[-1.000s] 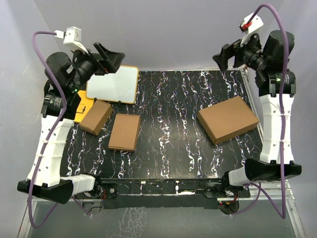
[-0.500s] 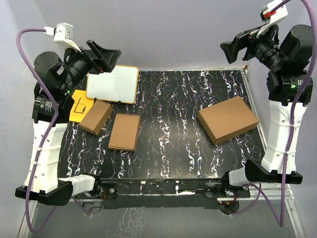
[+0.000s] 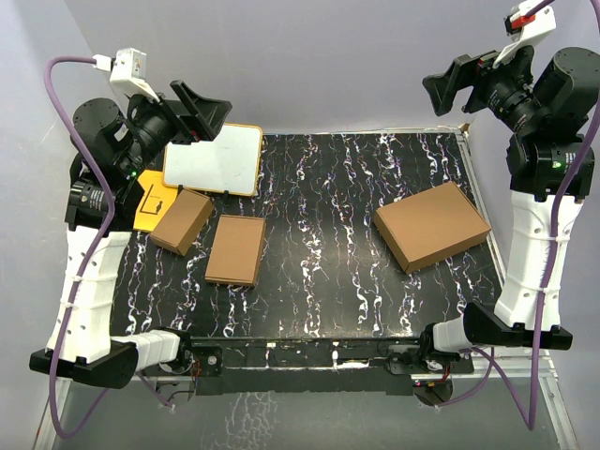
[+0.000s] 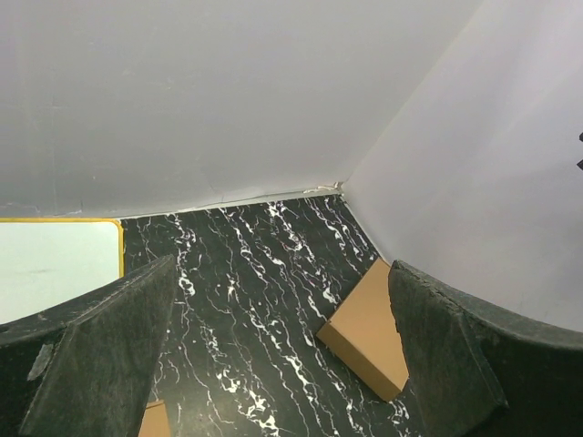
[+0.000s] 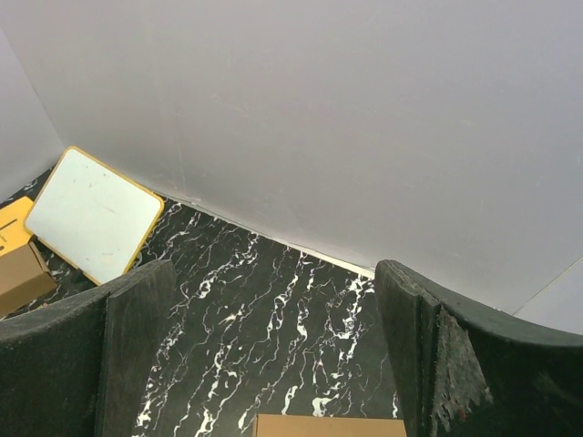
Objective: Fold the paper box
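Note:
The paper box (image 3: 236, 250) is a flat, shallow brown box lying closed on the black marbled table (image 3: 328, 244), left of centre. My left gripper (image 3: 204, 111) hangs open high over the back left corner, well above and behind the box, with nothing between its fingers. In the left wrist view the left gripper (image 4: 282, 300) holds nothing between its dark pads. My right gripper (image 3: 450, 86) is raised open over the back right corner, far from the paper box. In the right wrist view the right gripper (image 5: 273, 282) is empty too.
A larger brown box (image 3: 432, 226) (image 4: 369, 326) lies at the right. A small chunky brown box (image 3: 182, 221) (image 5: 23, 273) sits left of the paper box, partly on an orange sheet (image 3: 150, 199). A yellow-framed whiteboard (image 3: 214, 158) (image 5: 91, 214) lies at the back left.
The right arm has lifted and swung outward toward the back right corner over the last second. Grippers stay open. The boxes have not moved.

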`<state>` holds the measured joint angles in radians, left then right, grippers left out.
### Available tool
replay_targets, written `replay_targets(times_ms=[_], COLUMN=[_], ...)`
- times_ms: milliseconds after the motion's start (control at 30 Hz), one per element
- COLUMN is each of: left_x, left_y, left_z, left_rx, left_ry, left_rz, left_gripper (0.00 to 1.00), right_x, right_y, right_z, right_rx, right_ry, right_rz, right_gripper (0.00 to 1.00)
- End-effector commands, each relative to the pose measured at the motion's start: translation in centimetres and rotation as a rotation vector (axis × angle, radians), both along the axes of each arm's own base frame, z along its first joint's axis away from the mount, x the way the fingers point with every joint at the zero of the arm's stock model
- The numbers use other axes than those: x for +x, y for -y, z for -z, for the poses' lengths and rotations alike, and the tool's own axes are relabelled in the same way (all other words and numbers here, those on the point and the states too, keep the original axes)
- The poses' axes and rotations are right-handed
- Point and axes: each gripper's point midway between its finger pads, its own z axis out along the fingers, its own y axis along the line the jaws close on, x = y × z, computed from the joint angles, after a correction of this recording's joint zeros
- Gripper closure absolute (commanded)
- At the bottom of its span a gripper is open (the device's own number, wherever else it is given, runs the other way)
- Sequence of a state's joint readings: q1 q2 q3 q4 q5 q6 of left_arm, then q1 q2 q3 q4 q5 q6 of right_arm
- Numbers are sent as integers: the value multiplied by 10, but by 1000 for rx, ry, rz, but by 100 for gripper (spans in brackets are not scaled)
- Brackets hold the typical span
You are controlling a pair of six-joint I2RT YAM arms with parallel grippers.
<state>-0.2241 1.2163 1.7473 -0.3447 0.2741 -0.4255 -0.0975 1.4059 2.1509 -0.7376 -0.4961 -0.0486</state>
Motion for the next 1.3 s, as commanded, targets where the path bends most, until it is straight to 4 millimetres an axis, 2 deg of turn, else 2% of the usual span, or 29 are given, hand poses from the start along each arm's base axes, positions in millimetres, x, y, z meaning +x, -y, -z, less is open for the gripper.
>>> replay_targets(times_ms=[0, 1000, 1267], left_x=[-7, -10, -5], left_y=[-1, -7, -7], left_z=[-10, -2, 2], left_rx=[5, 33, 39], left_ry=[42, 26, 14], left_rz=[7, -20, -27], left_gripper=[3, 3, 3], right_x=[-11, -13, -10], right_y=[3, 3, 3], right_z=[-18, -13, -10], right_rx=[21, 40, 40], right_ry=[49, 32, 22], right_rz=[19, 19, 9], right_gripper=[0, 0, 0])
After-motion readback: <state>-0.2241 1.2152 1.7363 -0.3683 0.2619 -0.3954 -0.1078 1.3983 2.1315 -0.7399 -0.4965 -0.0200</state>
